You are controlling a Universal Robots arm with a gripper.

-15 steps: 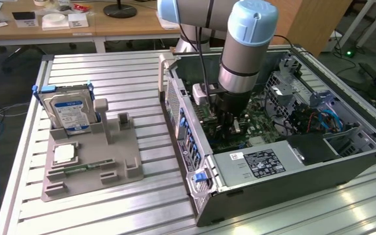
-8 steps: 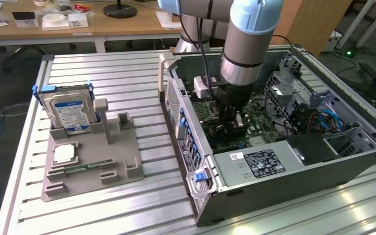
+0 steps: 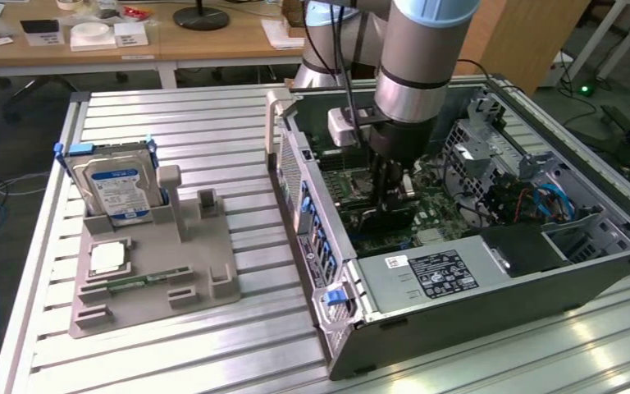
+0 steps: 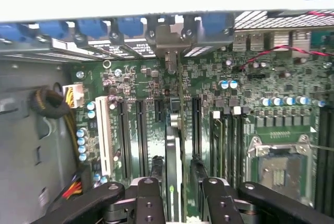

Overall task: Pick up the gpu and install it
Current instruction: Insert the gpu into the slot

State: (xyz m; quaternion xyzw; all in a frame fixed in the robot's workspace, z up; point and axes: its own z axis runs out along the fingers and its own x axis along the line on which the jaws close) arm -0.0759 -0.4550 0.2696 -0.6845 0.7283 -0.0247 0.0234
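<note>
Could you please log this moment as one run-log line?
stage: install | gripper: part open around gpu | gpu: edge-on, over motherboard slots | location: inside computer case | hard drive: in holder

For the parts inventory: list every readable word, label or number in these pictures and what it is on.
None can be read.
Hard drive: blue-white label, print too blurred.
Power supply: black and white stickers, print too small.
Motherboard: markings too small.
Cards on the desk: unreadable.

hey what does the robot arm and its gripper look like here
The arm is a thick grey tube with a light blue cap on its upper joint and a black band lower down. A white box sits at the wrist. The gripper has black metal fingers with round screws.
</note>
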